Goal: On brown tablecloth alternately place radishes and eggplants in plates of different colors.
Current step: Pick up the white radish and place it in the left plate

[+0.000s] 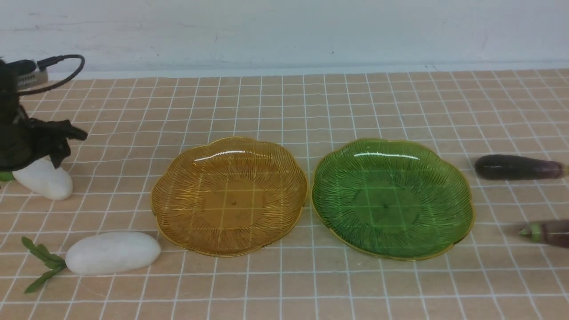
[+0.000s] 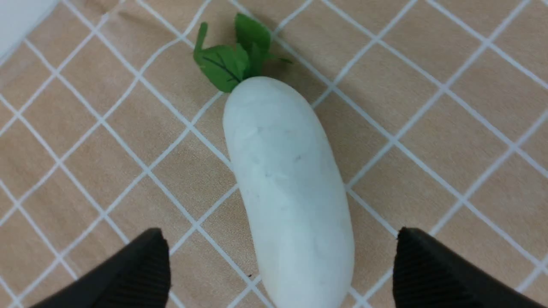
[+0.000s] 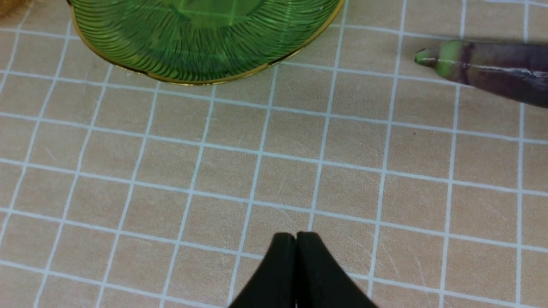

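**Two radishes, two eggplants, two plates on a gridded cloth**

The brown tablecloth is tan with a thin white grid and faint wrinkles. It runs back to a plain white wall.

On it lie two radishes, two eggplants and two plates, and all four vegetables are outside the plates.

- **Radishes:** The far radish is smooth, white and oblong with green leaves. It lies at the left edge under the left gripper, whose jaws stand wide apart on either side, clear of it. The near radish lies just beside the amber plate.
- **Plates:** The amber plate and the green plate are translucent, ribbed and scalloped. Their rims almost meet at the centre.
- **Eggplants:** The far eggplant and the near eggplant are glossy dark purple. They lie to the right of the green plate.

The right gripper hangs over bare cloth near the green plate, jaws pressed together.
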Available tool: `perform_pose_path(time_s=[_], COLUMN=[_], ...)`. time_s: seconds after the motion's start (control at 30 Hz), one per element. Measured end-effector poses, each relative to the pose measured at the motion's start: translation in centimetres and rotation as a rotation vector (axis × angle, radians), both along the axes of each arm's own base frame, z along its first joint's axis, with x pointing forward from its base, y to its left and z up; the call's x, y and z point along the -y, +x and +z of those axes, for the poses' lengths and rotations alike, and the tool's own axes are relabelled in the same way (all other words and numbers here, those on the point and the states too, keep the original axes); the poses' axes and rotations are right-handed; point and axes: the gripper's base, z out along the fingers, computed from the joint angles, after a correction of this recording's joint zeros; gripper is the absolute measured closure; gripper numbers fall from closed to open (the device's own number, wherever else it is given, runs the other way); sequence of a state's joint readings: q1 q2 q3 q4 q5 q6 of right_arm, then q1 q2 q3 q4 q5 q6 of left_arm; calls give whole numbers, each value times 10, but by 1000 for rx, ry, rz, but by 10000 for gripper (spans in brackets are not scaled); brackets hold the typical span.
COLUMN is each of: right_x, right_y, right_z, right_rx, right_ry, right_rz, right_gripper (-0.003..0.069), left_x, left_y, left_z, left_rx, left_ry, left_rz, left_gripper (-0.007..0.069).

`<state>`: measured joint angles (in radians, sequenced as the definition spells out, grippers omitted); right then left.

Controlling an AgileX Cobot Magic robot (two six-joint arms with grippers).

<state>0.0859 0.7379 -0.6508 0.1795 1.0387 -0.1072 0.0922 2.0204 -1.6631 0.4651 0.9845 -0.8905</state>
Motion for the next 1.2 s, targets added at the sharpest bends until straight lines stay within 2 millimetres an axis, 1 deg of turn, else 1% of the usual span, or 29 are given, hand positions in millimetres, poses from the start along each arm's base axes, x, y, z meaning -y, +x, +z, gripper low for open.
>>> perform_pose_path(time_s=[0.07, 0.17, 0.2, 0.3, 0.53, 0.57, 0.6, 0.63, 0.7, 0.8, 0.93, 1.0, 1.07, 1.1, 1.13, 1.2], right_x=[0, 0, 0, 0, -4, -5, -5, -6, -6, -7, -7, -7, -7, -7, -7, -7], right_y=[0, 0, 0, 0, 0, 0, 0, 0, 0, 1, 2, 2, 3, 4, 4, 5], right_z=[0, 0, 0, 0, 1, 1, 1, 2, 2, 3, 3, 4, 4, 5, 5, 5], right_rx=[1, 2, 2, 2, 11, 15, 20, 22, 27, 36, 44, 51, 61, 69, 73, 82], right_ry=[0, -2, -2, -4, 12, 14, 20, 24, 31, 38, 39, 40, 40, 41, 41, 40], right_rz=[1, 3, 2, 6, 54, 67, 75, 78, 81, 82, 82, 80, 78, 76, 75, 74], right_gripper=[673, 673, 673, 673, 673, 673, 673, 673, 673, 673, 673, 673, 673, 673, 673, 673], left_x=[-3, -5, -5, -7, -10, -10, -10, -10, -10, -9, -1, 10, 30, 46, 57, 93], left_y=[2, 6, 8, 12, 16, 18, 18, 19, 19, 19, 22, 23, 24, 24, 24, 21], left_z=[-10, -32, -43, -64, -93, -93, -94, -94, -94, -89, -70, -54, -31, -18, -10, 4], left_rx=[-1, -36, -60, -100, -145, -140, -142, -145, -153, -184, -214, -213, -212, -212, -212, -221], left_ry=[-16, -31, -34, -16, 18, 24, 25, 27, 33, 35, 10, -18, -48, -72, -87, -125], left_rz=[53, 105, 117, 107, 91, 87, 82, 72, 51, -5, -98, -157, -265, -346, -400, -570], left_gripper=[-23, -23, -22, -9, 52, 71, 118, 144, 207, 251, 260, 259, 260, 260, 260, 260])
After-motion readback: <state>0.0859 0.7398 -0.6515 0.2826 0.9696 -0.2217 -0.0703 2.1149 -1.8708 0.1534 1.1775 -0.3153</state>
